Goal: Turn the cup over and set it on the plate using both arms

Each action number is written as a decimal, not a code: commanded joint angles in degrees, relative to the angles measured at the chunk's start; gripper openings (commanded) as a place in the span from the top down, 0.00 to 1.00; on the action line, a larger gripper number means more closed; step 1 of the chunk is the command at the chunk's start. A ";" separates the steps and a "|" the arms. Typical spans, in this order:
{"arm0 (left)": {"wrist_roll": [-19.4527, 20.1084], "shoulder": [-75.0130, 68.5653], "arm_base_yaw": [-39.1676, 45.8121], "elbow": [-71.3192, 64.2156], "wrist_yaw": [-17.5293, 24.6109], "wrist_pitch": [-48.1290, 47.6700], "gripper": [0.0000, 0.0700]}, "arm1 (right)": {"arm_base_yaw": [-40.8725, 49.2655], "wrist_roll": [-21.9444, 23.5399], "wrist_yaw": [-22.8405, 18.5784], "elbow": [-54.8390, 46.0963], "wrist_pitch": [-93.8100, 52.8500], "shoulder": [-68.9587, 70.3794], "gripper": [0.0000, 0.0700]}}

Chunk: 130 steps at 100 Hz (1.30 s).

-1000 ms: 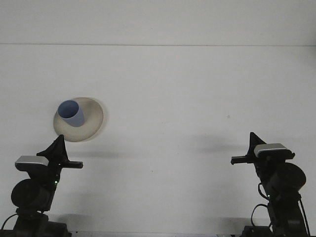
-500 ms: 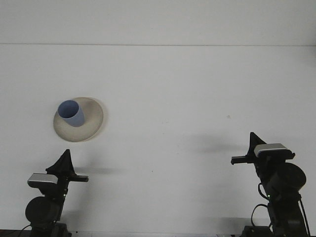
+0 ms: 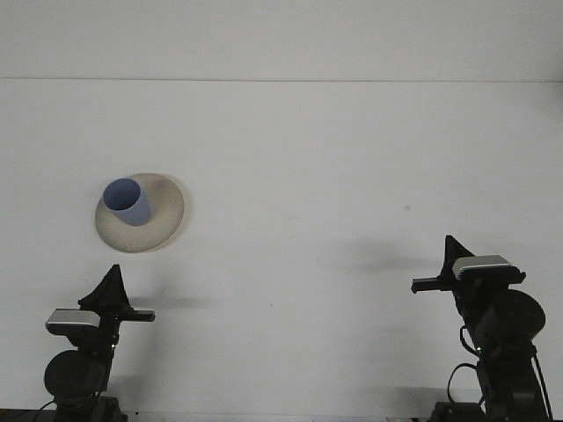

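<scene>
A blue cup (image 3: 127,201) stands upright, mouth up, on a beige plate (image 3: 163,217) at the left of the white table. My left gripper (image 3: 112,283) is low at the near left edge, below the plate and apart from it, holding nothing. My right gripper (image 3: 451,251) sits at the near right, far from the cup and plate, with nothing in it. Each gripper shows only as a dark pointed shape above its wrist camera.
The white table (image 3: 334,176) spreads wide between the two arms, and its far edge meets a white wall at the top. A tiny dark speck (image 3: 406,208) lies at the right.
My left arm has drawn back and down toward the near edge, away from the plate. The cup, plate and right arm have not moved.
</scene>
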 commanded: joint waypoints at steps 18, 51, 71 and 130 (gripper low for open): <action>0.39 -0.09 0.07 -1.16 0.07 0.83 0.98 | 0.09 0.57 -0.11 0.24 0.70 0.13 1.00; 0.39 -0.09 0.07 -1.16 0.07 0.83 0.98 | 0.09 0.57 -0.11 0.24 0.70 0.13 1.00; 0.39 -0.09 0.07 -1.16 0.07 0.83 0.98 | 0.09 0.55 -0.11 0.24 0.70 0.13 1.00; 0.39 -0.09 0.07 -1.16 0.07 0.83 0.98 | 0.13 -0.28 0.28 -0.37 0.70 -6.95 1.00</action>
